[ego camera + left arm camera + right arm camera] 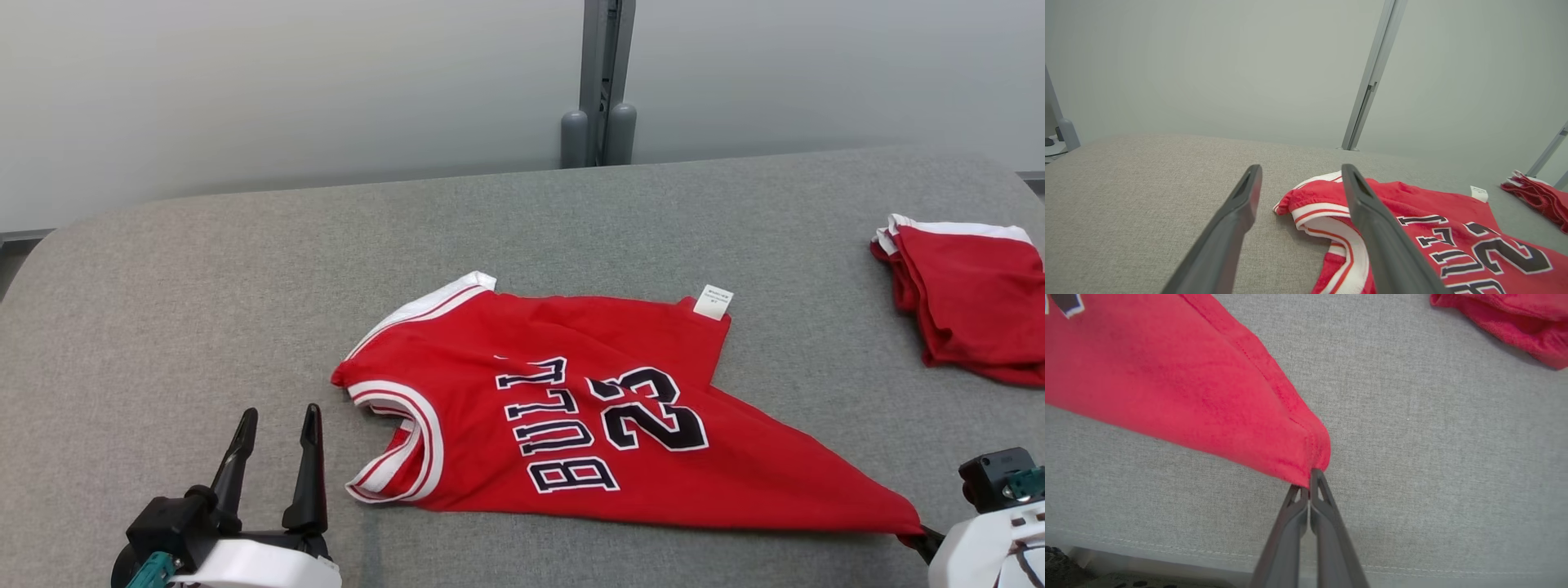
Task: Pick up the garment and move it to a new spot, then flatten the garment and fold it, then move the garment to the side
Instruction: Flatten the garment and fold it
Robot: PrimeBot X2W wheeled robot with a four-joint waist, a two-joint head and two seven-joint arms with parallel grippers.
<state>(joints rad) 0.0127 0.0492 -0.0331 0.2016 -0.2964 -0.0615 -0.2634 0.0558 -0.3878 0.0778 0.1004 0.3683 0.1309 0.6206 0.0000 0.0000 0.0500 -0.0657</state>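
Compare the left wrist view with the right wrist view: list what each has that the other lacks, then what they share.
Left wrist view, not the right: the open left gripper, the white-trimmed collar, a white label, and a metal post against the wall.
Right wrist view, not the left: the right gripper shut on a hem corner, and the stitched front edge.
Both: the red jersey, the grey padded table, and a second red garment off to the side.
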